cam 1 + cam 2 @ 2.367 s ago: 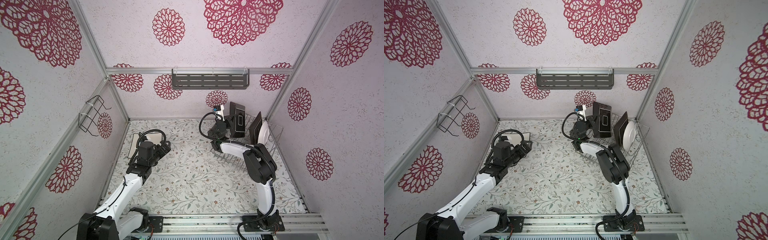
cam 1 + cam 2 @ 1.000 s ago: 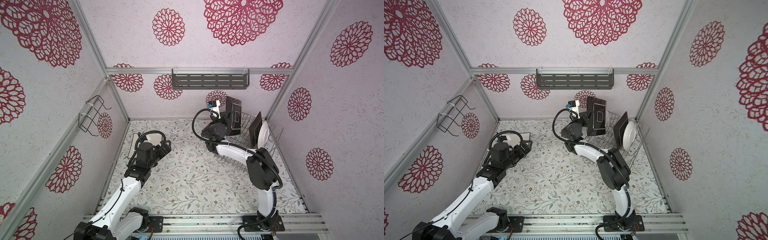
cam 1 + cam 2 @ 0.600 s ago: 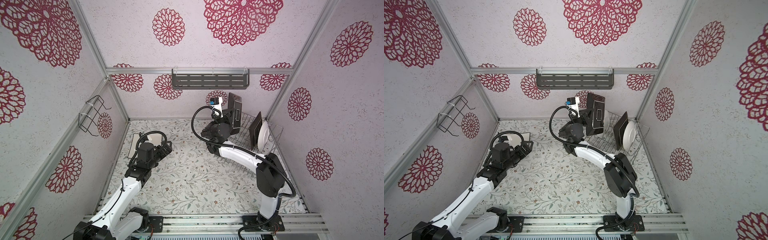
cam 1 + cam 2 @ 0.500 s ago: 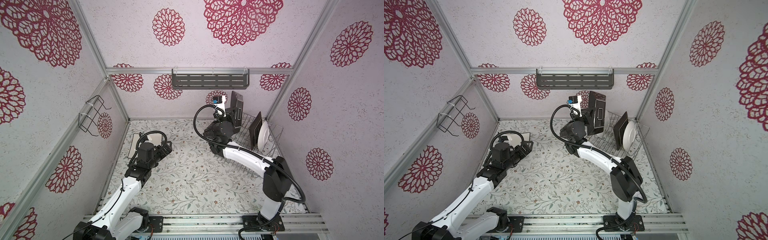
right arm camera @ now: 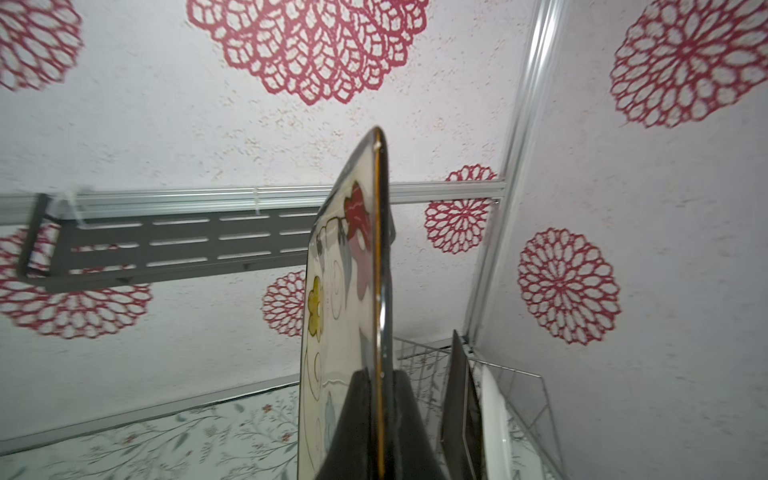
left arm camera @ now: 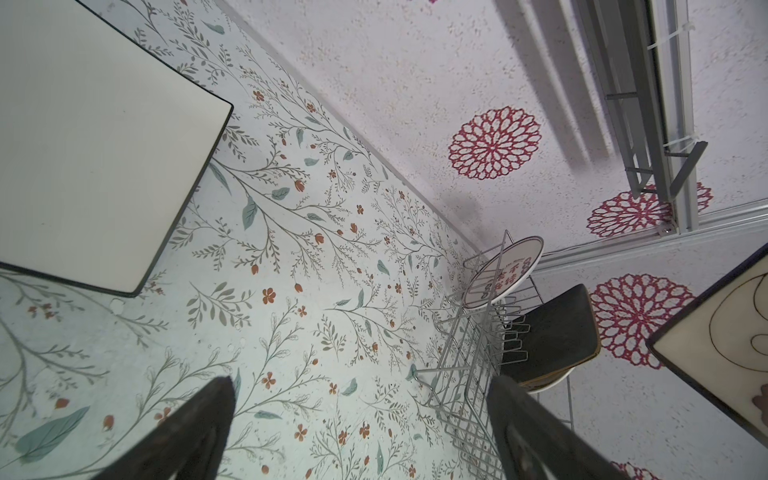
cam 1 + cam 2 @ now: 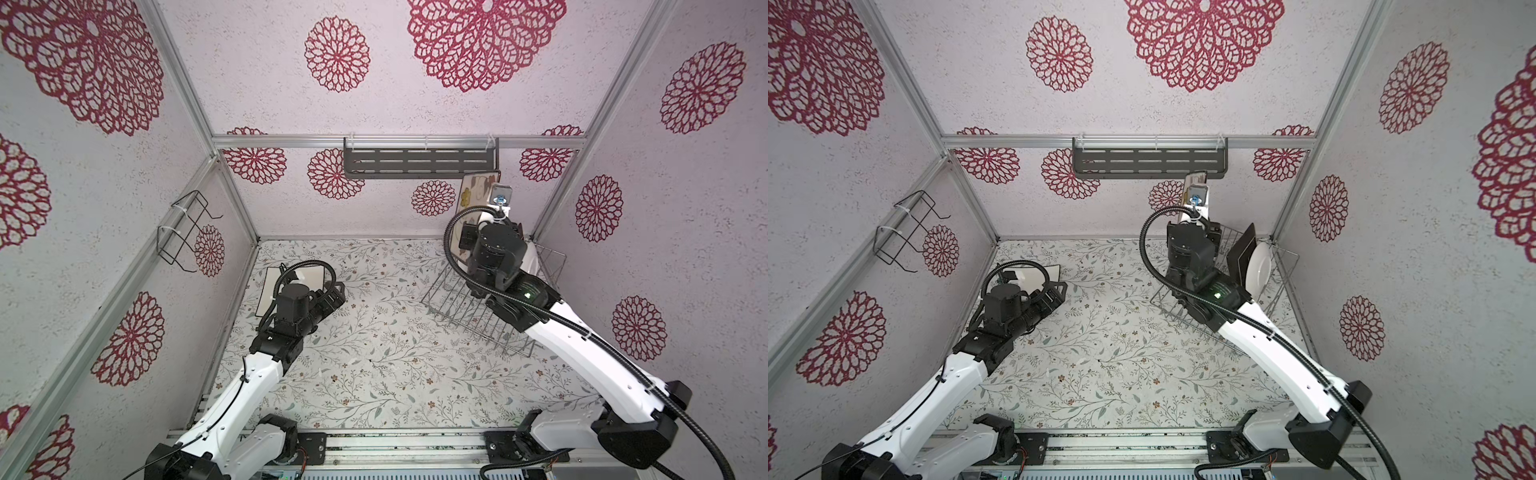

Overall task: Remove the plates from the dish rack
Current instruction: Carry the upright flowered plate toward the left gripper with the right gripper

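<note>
Done: square white plate [image 7: 269, 293] on tabletop [image 7: 374, 353], frame left; right jaws grip flowered plate [image 7: 477, 189] above dish rack [image 7: 457, 303], left jaws open, empty. Seemingly three still racked.

Bright even light, right wrist blurred

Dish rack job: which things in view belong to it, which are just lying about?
Job: dish rack; flowered plate in the right pincer; dark-backed plate, round white plate and red-lettered plate in the rack; square white plate on the table.
Bystanders: dark grey slotted shelf; black wire holder.
</note>
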Tool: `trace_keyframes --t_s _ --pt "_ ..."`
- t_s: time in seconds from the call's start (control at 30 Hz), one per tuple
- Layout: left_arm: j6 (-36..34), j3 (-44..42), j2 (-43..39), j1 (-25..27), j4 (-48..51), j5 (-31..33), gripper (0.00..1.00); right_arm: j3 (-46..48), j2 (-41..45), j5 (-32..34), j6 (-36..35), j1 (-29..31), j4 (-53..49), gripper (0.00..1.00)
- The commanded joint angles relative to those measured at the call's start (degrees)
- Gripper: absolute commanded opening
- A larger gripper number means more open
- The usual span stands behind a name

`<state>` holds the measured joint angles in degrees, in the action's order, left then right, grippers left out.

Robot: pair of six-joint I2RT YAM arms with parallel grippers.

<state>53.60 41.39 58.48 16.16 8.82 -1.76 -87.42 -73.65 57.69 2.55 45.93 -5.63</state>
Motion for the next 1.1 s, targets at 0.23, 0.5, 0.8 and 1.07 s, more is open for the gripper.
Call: trace_keyframes --t_s 0.23,0.5,0.8,1.07 --pt "0.9 2.3 -0.3 1.0 0.6 1.2 0.99 17.3 15.8 -18.9 25.8 -0.6 20.2 0.0" --pt "2.8 1.3 -1.7 1.5 -1.4 1.7 0.99 30.2 16.5 -18.0 38.5 -0.5 36.1 0.0" --pt "7.9 -1.1 -2.7 1.5 -7.2 -2.2 0.97 39.5 8.8 -15.9 45.8 -0.5 56.1 0.0" --pt "10.7 -3.5 -3.1 1.5 -11.6 -3.1 0.97 40.7 0.1 -17.6 53.9 -0.2 64.5 0.0"
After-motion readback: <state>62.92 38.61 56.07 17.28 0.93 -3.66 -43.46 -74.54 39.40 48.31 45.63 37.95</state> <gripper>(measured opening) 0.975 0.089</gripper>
